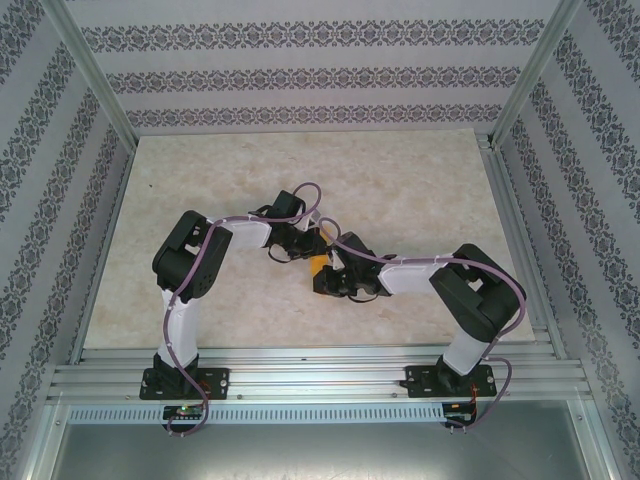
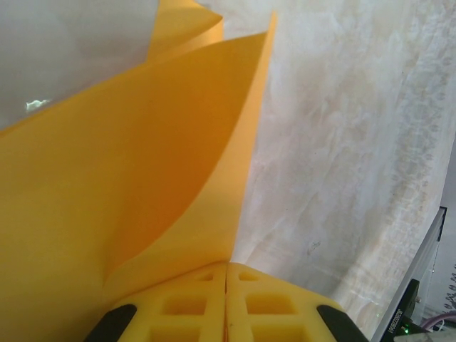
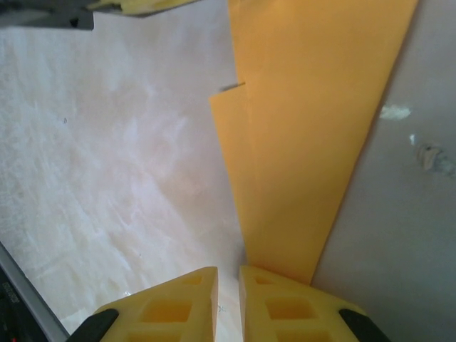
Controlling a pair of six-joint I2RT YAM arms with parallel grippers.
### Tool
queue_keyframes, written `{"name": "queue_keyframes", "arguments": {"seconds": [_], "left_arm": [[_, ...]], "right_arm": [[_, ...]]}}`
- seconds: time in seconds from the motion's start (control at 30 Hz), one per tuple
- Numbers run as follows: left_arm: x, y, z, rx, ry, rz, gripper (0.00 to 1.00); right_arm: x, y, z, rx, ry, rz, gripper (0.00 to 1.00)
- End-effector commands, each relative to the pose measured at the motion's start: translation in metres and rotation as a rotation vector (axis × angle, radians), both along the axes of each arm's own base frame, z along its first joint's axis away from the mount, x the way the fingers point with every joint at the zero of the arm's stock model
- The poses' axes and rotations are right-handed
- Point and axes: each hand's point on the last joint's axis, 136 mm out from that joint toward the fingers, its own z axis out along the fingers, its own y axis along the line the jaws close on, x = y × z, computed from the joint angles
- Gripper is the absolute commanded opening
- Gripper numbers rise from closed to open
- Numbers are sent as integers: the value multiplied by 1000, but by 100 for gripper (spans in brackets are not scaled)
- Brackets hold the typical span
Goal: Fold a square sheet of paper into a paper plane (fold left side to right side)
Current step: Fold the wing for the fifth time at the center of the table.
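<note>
The square sheet of paper [image 1: 318,264] is orange-yellow and sits mid-table between the two wrists. In the left wrist view the paper [image 2: 142,178] rises as two curved flaps from the tips of my left gripper [image 2: 227,265], whose jaws are pressed together on its corner. In the right wrist view the paper [image 3: 306,142] is a long layered strip with a stepped edge, running behind the right finger [image 3: 285,299]. My right gripper [image 3: 228,272] has a narrow gap with bare table showing through it. A paper plane is out of view.
The marbled table top [image 1: 400,190] extends all round the arms. Aluminium rails [image 1: 320,372] run along the near edge, with upright posts and patterned walls at the sides and back. The left gripper's yellow finger [image 3: 142,6] shows at the top of the right wrist view.
</note>
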Motion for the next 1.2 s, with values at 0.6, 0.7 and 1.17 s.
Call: {"name": "queue_keyframes", "arguments": {"seconds": [0.6, 0.7, 1.17], "left_arm": [[0, 32, -52, 152, 23, 65, 9], [0, 31, -52, 148, 24, 65, 9], [1, 28, -49, 136, 20, 64, 9]], "right_arm": [[-23, -20, 32, -21, 65, 56, 18], [-1, -20, 40, -10, -5, 6, 18], [27, 2, 9, -99, -64, 7, 17]]}}
